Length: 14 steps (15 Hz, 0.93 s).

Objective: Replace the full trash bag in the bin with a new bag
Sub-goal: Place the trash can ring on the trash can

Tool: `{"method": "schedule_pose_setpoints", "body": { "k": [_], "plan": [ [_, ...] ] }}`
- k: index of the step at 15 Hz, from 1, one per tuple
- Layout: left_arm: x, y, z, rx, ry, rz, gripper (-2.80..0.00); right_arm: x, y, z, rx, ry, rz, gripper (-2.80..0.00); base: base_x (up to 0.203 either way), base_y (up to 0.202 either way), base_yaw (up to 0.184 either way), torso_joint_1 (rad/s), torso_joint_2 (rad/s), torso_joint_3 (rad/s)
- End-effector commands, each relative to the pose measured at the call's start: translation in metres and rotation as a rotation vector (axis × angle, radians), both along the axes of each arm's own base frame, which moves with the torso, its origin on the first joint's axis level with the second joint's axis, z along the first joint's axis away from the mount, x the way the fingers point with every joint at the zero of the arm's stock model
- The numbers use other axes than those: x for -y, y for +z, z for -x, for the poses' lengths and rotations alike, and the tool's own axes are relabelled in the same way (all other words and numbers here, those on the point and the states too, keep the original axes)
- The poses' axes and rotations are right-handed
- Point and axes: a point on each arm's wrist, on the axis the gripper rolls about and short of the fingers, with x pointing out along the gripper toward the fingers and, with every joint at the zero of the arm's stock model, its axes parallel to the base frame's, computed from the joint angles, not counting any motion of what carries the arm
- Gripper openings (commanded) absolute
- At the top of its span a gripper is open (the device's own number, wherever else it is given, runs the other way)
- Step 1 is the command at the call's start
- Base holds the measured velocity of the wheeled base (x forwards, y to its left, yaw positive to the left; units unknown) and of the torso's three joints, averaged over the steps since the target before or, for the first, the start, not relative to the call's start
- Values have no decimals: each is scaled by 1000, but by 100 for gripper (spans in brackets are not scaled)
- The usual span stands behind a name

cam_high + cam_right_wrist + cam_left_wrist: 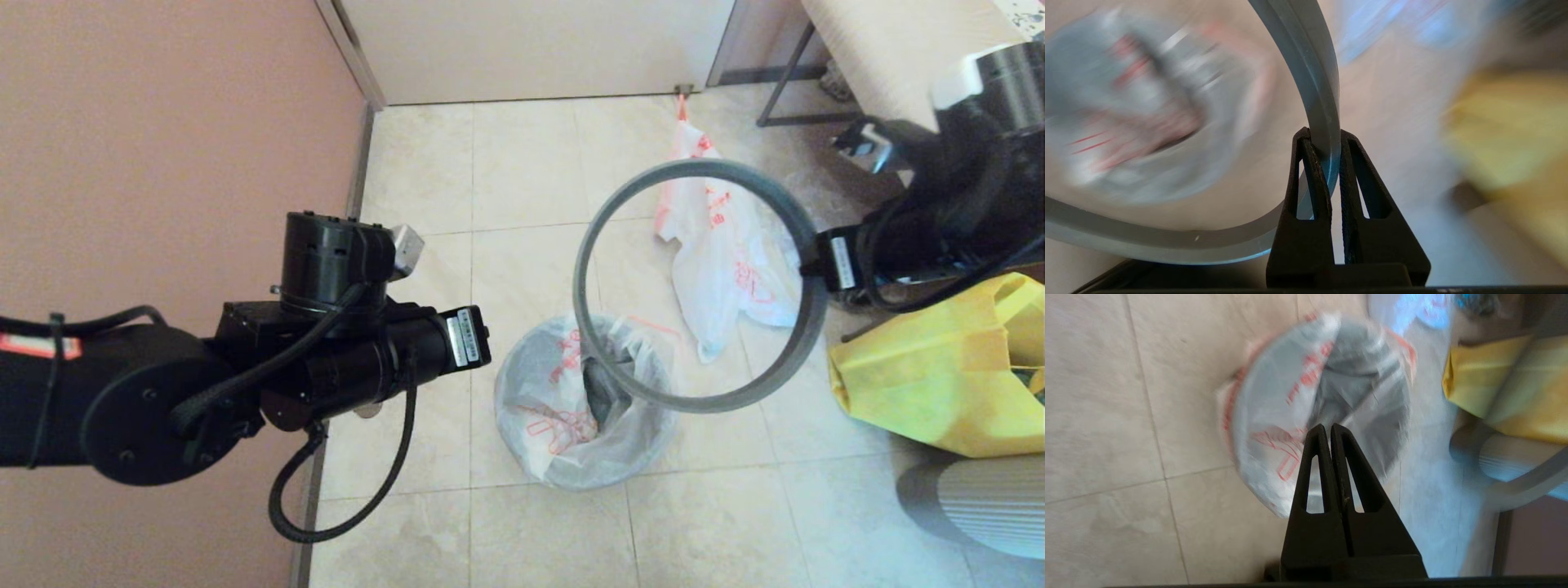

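Note:
The grey bin (604, 390) stands on the tiled floor, with the new bag (539, 392), white with orange-red print, draped over its rim. The dark-grey hoop (702, 167) is held up in the air above and to the right of the bin. My right gripper (811, 267) is shut on the hoop's right side; the right wrist view shows the hoop (1310, 61) pinched between that gripper's (1323, 134) fingers. A limp plastic bag (718, 261) lies on the floor behind the bin. My left gripper (1327, 426) hovers shut and empty over the lined bin (1359, 343).
A yellow fabric tote (939, 367) sits on the floor right of the bin, with a grey ribbed object (980, 498) in front of it. The pink wall (163, 122) runs along the left. A metal table leg (784, 82) stands at the back right.

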Motion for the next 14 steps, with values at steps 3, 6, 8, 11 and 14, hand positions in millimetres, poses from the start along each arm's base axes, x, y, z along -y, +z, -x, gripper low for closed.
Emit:
{"method": "schedule_pose_setpoints", "body": {
  "k": [3, 6, 8, 11, 14],
  "plan": [
    [-12, 11, -5, 32, 42, 23, -280, -70, -68, -53, -237, 39, -18, -280, 0, 0, 0, 0, 0, 0],
    [-19, 14, -10, 38, 68, 28, -280, -106, -103, -73, -338, 47, -11, -280, 0, 0, 0, 0, 0, 0],
    [-19, 13, -12, 37, 71, 28, -280, -118, -122, -80, -377, 53, 9, -280, 0, 0, 0, 0, 0, 0],
    [-19, 15, -11, 41, 71, 31, -280, -124, -138, -95, -394, 17, -15, -280, 0, 0, 0, 0, 0, 0],
    [-21, 16, -12, 43, 75, 32, -280, -121, -136, -96, -404, 4, -16, -280, 0, 0, 0, 0, 0, 0]
  ]
}}
